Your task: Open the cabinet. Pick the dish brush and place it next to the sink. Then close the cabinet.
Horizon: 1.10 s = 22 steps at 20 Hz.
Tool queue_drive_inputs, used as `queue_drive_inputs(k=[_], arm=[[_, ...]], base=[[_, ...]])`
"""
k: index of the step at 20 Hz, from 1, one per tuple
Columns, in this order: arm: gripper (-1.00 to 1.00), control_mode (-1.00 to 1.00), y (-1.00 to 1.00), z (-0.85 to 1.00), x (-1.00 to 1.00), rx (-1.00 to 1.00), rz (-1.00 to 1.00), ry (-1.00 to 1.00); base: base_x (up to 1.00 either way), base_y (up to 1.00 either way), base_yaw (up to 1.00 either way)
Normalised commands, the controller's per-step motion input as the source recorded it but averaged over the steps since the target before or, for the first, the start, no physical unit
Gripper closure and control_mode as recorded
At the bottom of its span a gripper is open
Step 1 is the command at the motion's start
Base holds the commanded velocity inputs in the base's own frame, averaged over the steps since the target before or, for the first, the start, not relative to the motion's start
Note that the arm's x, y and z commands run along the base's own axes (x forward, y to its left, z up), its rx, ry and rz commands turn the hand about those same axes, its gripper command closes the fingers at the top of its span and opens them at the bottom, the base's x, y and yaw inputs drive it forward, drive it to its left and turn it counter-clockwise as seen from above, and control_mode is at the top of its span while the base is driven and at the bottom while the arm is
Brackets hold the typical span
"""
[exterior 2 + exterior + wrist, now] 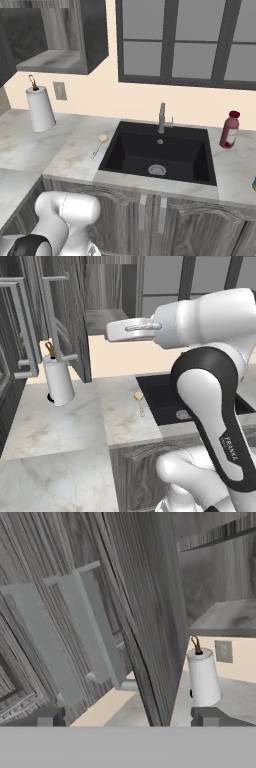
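Note:
The cabinet door (150,627) stands swung open, dark grey wood grain, with its long silver bar handle (95,632) on the outer face. My gripper (129,718) is open and empty, close in front of the door's edge, fingertips (50,716) spread to either side of it. The bare inner shelf (55,60) of the cabinet (70,316) is exposed. The dish brush (139,401), small and cream-coloured, lies on the white marble counter just left of the black sink (165,396). From the right base view the dish brush (100,144) rests beside the sink (160,150) rim.
A white paper towel roll (59,381) stands under the cabinet. A second bar handle (27,326) belongs to the neighbouring cabinet at left. A silver faucet (162,117) rises behind the basin, and a red bottle (230,130) stands right of it.

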Motion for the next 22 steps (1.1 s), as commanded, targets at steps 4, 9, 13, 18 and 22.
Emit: queue_drive_inputs(k=[4, 9, 13, 18, 22], arm=[[-1.00, -1.00, 0.01, -0.14, 0.35, 0.00, 0.00, 0.05], [-1.00, -1.00, 0.03, -0.11, 0.45, 0.00, 0.00, 0.06], [-1.00, -1.00, 0.22, -0.03, 0.17, 0.00, 0.03, 0.00], [-1.00, -1.00, 0.24, 0.00, 0.01, 0.00, 0.04, 0.00], [-1.00, -1.00, 0.23, 0.00, 0.00, 0.00, 0.01, -0.01]], base=[[0.00, 0.00, 0.00], [0.00, 0.00, 0.00], [0.00, 0.00, 0.00], [0.00, 0.00, 0.00], [0.00, 0.00, 0.00]])
